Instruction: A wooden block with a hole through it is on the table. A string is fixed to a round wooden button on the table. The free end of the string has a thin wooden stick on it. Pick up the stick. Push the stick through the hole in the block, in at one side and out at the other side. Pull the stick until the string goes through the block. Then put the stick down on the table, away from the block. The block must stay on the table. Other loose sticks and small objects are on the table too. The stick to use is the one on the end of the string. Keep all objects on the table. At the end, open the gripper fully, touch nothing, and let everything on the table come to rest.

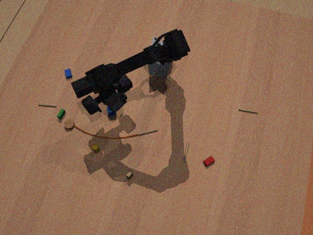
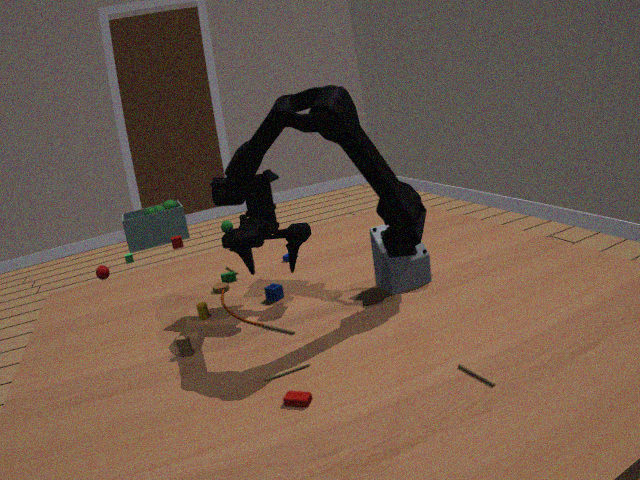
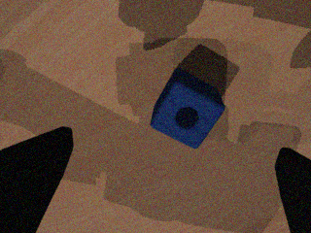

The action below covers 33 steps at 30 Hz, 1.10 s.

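Observation:
The blue block [image 2: 273, 292] [image 3: 187, 94] stands on the table. A round dark hole shows in its lighter face in the wrist view. In the top view the arm partly covers it. My gripper [image 2: 272, 271] [image 3: 177, 149] is open and empty, above the table and close over the block. The round wooden button [image 1: 69, 123] [image 2: 220, 287] lies left of the block. The orange string [image 1: 95, 135] [image 2: 235, 315] curves from the button to the thin stick [image 1: 147, 132] [image 2: 279, 329], which lies flat. The string passes outside the block.
Loose sticks [image 1: 47, 105] [image 1: 248, 111] [image 2: 288, 372] lie apart. A green block [image 1: 60, 113] [image 2: 228, 277] is near the button, a small blue block [image 1: 68, 73] farther back. A yellow cylinder [image 1: 95, 148] [image 2: 202, 310], tan block [image 1: 129, 175] [image 2: 184, 346] and red block [image 1: 209, 161] [image 2: 297, 398] lie around.

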{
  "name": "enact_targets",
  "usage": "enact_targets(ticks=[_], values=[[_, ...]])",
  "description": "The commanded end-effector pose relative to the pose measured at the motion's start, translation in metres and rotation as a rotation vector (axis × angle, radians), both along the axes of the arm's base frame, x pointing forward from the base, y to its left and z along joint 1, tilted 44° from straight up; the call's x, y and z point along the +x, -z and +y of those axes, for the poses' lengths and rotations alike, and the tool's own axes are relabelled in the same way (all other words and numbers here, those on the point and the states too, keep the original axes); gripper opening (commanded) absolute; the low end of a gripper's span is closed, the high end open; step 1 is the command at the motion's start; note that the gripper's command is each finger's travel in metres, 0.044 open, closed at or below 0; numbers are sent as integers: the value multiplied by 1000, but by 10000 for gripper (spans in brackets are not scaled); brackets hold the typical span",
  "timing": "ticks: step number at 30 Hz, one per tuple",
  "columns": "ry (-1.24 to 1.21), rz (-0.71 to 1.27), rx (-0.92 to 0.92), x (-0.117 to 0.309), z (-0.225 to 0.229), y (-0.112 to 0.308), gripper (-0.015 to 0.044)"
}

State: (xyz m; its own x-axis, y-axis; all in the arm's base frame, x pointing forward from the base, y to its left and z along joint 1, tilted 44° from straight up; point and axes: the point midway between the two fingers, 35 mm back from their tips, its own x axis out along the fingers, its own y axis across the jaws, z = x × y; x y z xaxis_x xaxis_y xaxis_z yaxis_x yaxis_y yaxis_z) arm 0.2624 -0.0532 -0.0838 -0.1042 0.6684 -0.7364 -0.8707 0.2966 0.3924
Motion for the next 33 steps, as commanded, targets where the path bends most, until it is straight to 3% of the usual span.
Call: enact_targets(ticks=[1, 15, 33], values=[[214, 193, -27, 1, -1, -1, 440], [1246, 1131, -176, 2, -6, -4, 440], [2040, 1855, -288, 4, -10, -7, 440]])
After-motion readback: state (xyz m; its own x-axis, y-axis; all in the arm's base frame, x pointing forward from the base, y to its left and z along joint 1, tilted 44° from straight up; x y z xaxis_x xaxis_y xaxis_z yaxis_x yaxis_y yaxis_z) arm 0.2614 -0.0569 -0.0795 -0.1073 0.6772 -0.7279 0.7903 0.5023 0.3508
